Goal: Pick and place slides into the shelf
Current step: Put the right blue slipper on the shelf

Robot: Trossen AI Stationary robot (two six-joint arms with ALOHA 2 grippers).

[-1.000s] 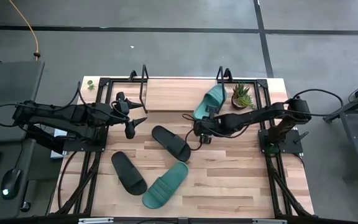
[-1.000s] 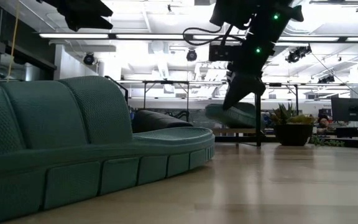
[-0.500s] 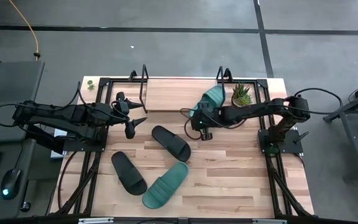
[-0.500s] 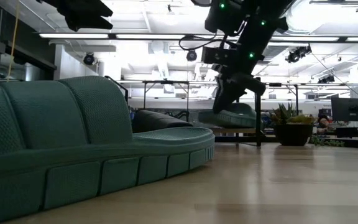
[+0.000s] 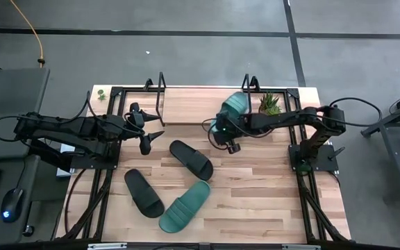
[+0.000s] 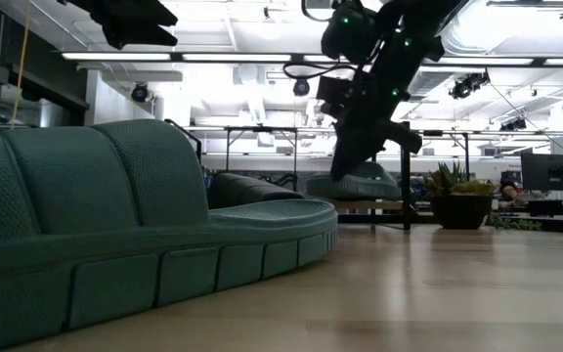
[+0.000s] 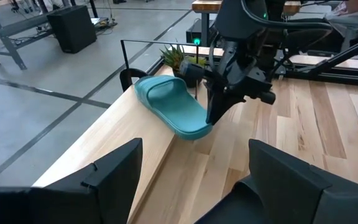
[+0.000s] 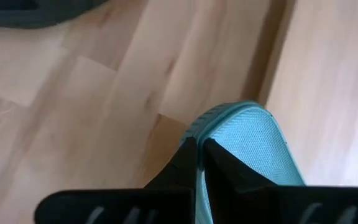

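A teal slide (image 5: 235,107) lies slanted on the shelf's light board (image 5: 186,105) near its right frame end; it also shows in the left wrist view (image 7: 166,102). My right gripper (image 5: 222,133) is shut on its near end. One black slide (image 5: 192,158) rests mid-table. Another black slide (image 5: 144,192) and the second teal slide (image 5: 185,205) lie sole-down toward the near edge. My left gripper (image 5: 149,139) hovers open left of the shelf, touching nothing. My right gripper pinches the teal slide's heel end (image 7: 199,129), the end away from the strap, by its rim (image 8: 213,118) between the two fingers. The fingers (image 7: 216,109) point down and come slanting from the table's right side. The slide sits about level on the board, its held end over the board's near edge.
A small potted plant (image 5: 269,105) stands just right of the shelf, close to the held slide. The shelf's black tube ends (image 5: 160,85) (image 5: 250,83) rise at both sides. Bare wood (image 5: 276,187) lies on the table's right half.
My right gripper has moved toward the far edge and slightly left, staying shut on the teal slide. The slide has come down from a tilted, raised pose to lie about level on the shelf board.
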